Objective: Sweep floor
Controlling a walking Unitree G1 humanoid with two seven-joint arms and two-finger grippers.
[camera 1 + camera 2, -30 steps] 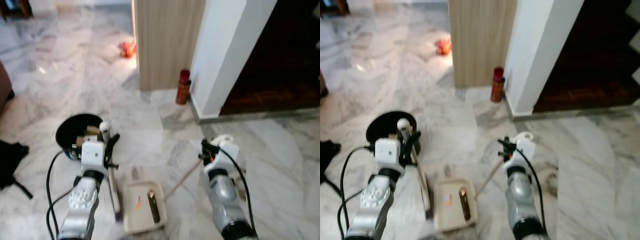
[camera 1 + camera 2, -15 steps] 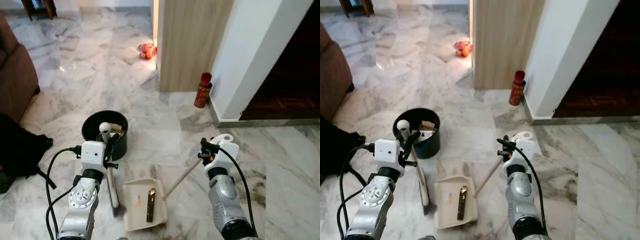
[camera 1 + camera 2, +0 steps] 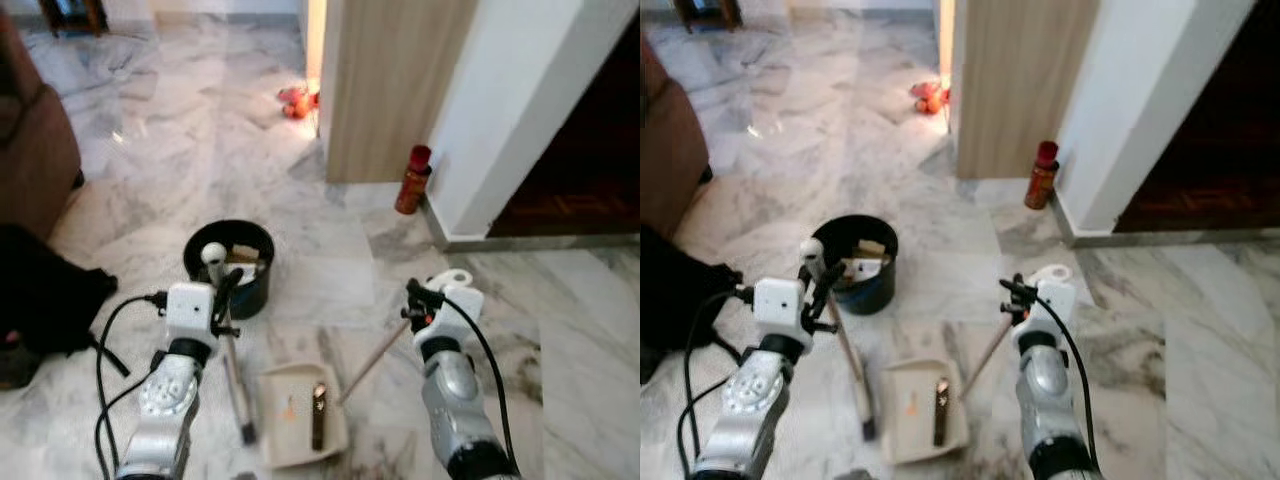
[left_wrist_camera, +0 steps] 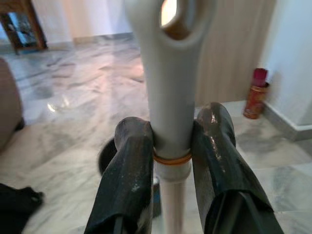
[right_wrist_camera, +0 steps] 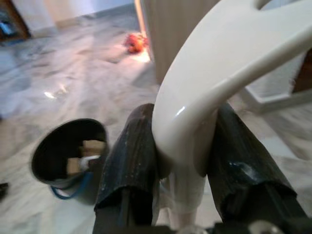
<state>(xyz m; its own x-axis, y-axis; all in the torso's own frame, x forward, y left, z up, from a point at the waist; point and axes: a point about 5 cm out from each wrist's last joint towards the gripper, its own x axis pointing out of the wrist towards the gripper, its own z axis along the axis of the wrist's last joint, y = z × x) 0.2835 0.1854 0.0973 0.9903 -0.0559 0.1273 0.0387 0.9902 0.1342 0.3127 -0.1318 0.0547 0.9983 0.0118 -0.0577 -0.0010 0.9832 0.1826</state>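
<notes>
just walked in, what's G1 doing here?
Sweeping, mid-job. The left tool is clamped on the white broom handle, its brush end down on the marble floor. The right tool grips the dustpan handle, with the cream dustpan on the floor between the arms, holding a dark stick-like piece and an orange scrap. A black bin with rubbish stands just ahead.

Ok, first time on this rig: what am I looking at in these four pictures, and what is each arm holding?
The two wide pictures come from the robot's head, looking down at a marble floor. The two close ones sit on its wrists. The left tool is shut on a broom handle. The right tool is shut on the dustpan handle. The dustpan lies on the floor between the arms, with a dark stick and an orange scrap in it. A black bucket stands ahead on the left, a red can by the white wall.
</notes>
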